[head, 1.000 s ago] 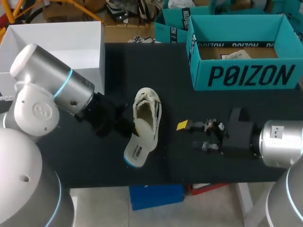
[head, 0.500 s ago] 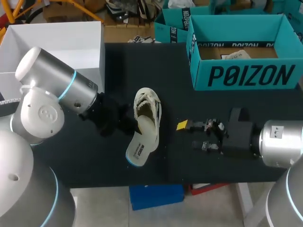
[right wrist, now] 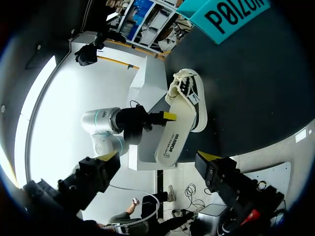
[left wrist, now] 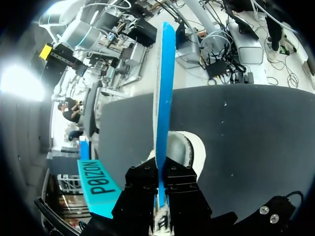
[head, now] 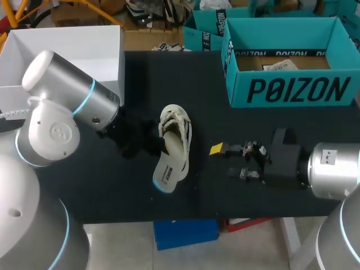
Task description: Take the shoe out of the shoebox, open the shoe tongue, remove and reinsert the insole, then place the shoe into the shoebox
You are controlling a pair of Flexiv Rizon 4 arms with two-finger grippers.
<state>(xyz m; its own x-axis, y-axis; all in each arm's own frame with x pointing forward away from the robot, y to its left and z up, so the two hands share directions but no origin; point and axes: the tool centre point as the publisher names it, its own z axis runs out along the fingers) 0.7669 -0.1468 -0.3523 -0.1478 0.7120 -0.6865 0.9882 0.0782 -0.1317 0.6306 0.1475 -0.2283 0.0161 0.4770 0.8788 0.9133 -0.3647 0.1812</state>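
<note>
Shoe point(head: 175, 125) sits at the middle of the head view on the black desk point(head: 270, 199), toe towards the top of the frame. The cream insole point(head: 170, 169) slants out of it towards the lower edge, so its long axis runs roughly top to bottom. The left end effector point(head: 151, 144) comes in from the left and meets the insole's side, making it the nearer arm. The right end effector point(head: 228, 158) lies to the right of the shoe and apart from it. The teal shoebox point(head: 292, 90) stands at the upper right, well apart.

From the left wrist, the insole point(left wrist: 164, 83) shows edge-on as a blue strip ahead of the left end effector point(left wrist: 161, 181). The dark fingers are closed on it from both sides, with the white shoe point(left wrist: 189, 147) just beyond.

From the right wrist, the right end effector point(right wrist: 158, 156) is spread wide and holds nothing. Ahead of it are the insole point(right wrist: 174, 140) and the laced shoe point(right wrist: 189, 93).

I judge any pull or push must follow the insole's long axis, and the free right arm could steady the shoe.
</note>
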